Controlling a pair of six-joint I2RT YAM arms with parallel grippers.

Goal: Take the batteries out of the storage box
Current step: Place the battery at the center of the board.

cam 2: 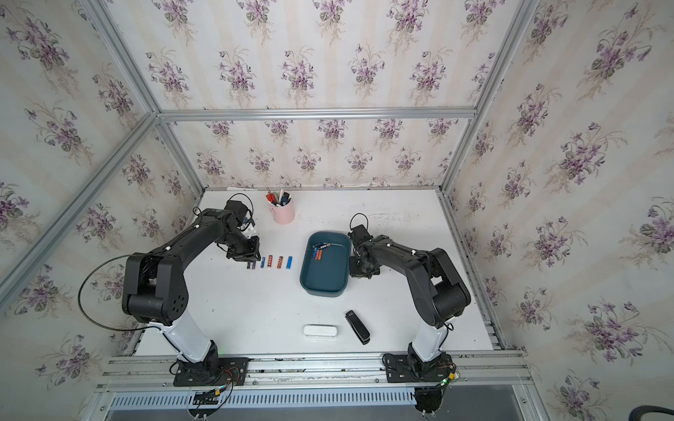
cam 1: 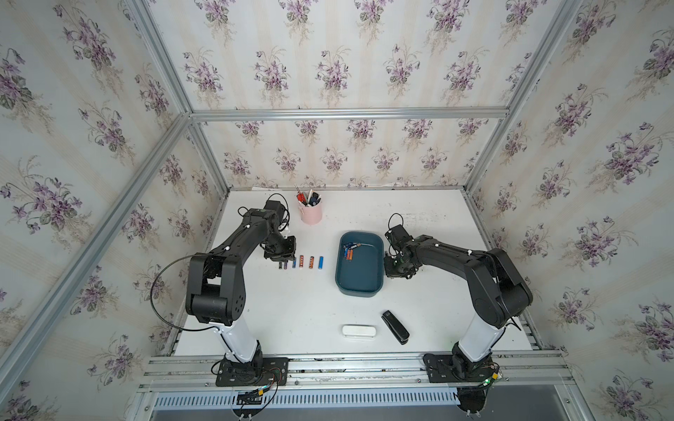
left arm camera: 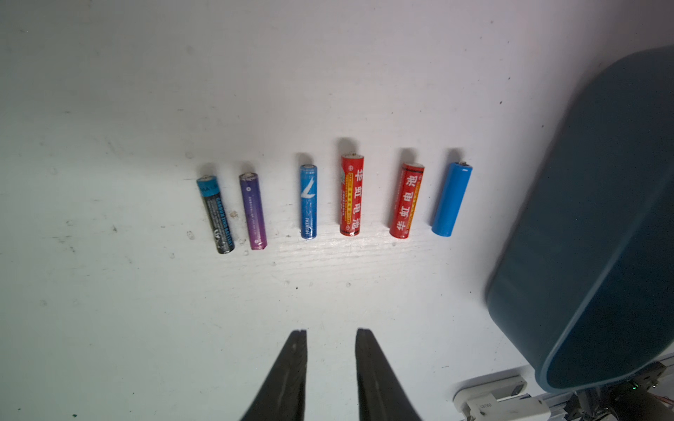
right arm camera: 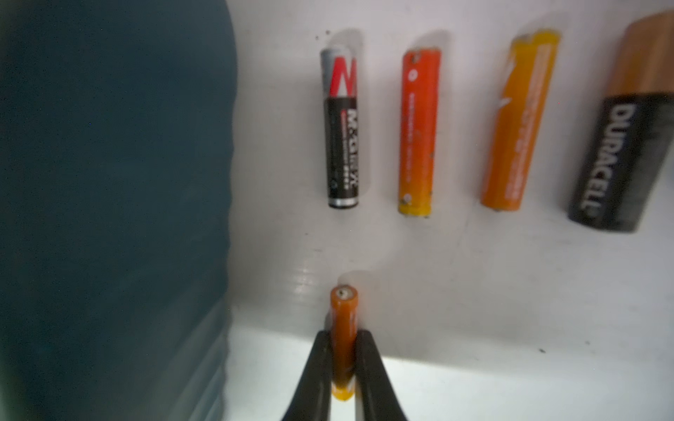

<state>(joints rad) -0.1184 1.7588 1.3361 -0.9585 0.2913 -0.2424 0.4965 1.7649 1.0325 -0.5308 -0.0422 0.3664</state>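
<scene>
The right tool [right arm camera: 344, 335] is clenched on an orange battery [right arm camera: 343, 310], held low over the white worktop [right arm camera: 474, 291], just beside the storage box [right arm camera: 109, 182]. If released at a tilt, it may roll into the four batteries [right arm camera: 419, 127] laid beyond it. The left tool [left arm camera: 331, 331] hangs with jaws parted and empty near a row of six batteries [left arm camera: 350, 197]. Farthest back, a few batteries [cam 1: 349, 250] lie bunched in the box, where a grab may pinch two.

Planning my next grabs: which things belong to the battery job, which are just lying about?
Job: storage box, batteries inside it, batteries laid out, orange battery in right gripper.
Lying about: pink cup of pens, white case, black stapler.
</scene>
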